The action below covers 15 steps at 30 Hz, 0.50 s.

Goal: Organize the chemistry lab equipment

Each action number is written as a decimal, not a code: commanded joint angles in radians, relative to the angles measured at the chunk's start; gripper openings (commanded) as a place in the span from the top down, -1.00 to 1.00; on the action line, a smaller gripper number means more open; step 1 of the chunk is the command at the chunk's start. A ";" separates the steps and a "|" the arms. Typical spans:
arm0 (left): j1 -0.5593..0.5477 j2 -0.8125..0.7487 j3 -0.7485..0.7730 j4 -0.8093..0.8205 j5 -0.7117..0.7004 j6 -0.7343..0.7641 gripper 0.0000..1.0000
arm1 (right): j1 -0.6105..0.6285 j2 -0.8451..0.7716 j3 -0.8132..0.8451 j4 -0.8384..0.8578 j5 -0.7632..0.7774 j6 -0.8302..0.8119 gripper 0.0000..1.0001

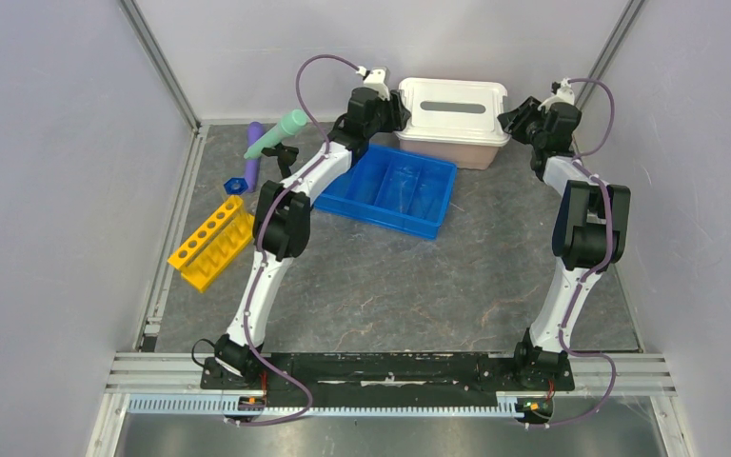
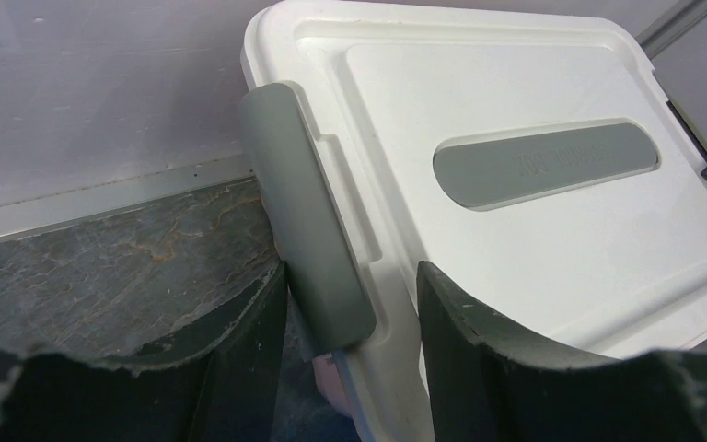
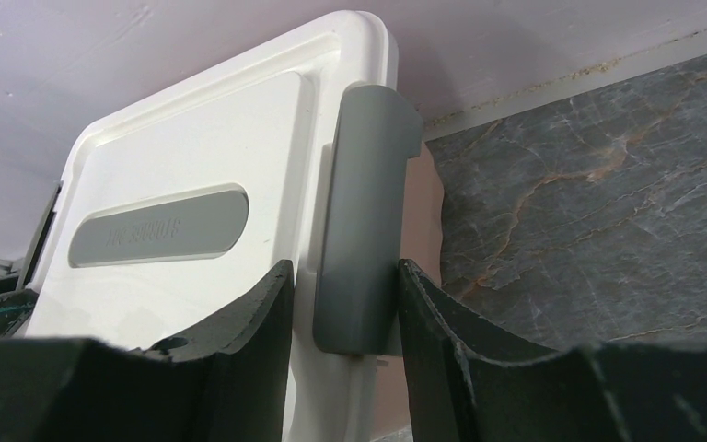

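Yellow holed tube rack (image 1: pixel 211 242) is seen at the left edge, with tiny blue funnel (image 1: pixel 234 185), purple tube (image 1: pixel 253 152) and mint-green tube (image 1: pixel 276 133) grouped far-left. Blue divided tray (image 1: pixel 338 202) is placed centre, pink bin (image 1: pixel 457 152) behind it. Left latch (image 2: pixel 299 203) is straddled by left gripper (image 2: pixel 350 276), jaws apart. Right latch (image 3: pixel 364 212) is clamped by right gripper (image 3: pixel 345 272).

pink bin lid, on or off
On: the white lid sits flat over the pink bin, covering its whole top, with the left grey clip and right grey clip lying down against its ends.
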 commanded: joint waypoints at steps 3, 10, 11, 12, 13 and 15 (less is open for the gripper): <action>-0.080 0.028 0.048 0.003 0.128 0.093 -0.12 | 0.052 0.023 -0.043 -0.069 -0.067 0.066 0.19; -0.091 0.038 0.053 0.005 0.148 0.100 -0.09 | 0.062 0.023 -0.049 -0.057 -0.068 0.085 0.19; -0.091 0.038 0.053 0.005 0.145 0.099 -0.09 | 0.062 0.022 -0.052 -0.054 -0.068 0.086 0.19; -0.092 0.038 0.052 0.003 0.142 0.098 -0.09 | 0.062 0.023 -0.054 -0.054 -0.067 0.089 0.19; -0.091 0.038 0.053 0.002 0.139 0.098 -0.09 | 0.062 0.023 -0.055 -0.052 -0.068 0.093 0.19; -0.091 0.034 0.052 -0.002 0.123 0.101 -0.10 | 0.062 0.022 -0.061 -0.049 -0.065 0.099 0.19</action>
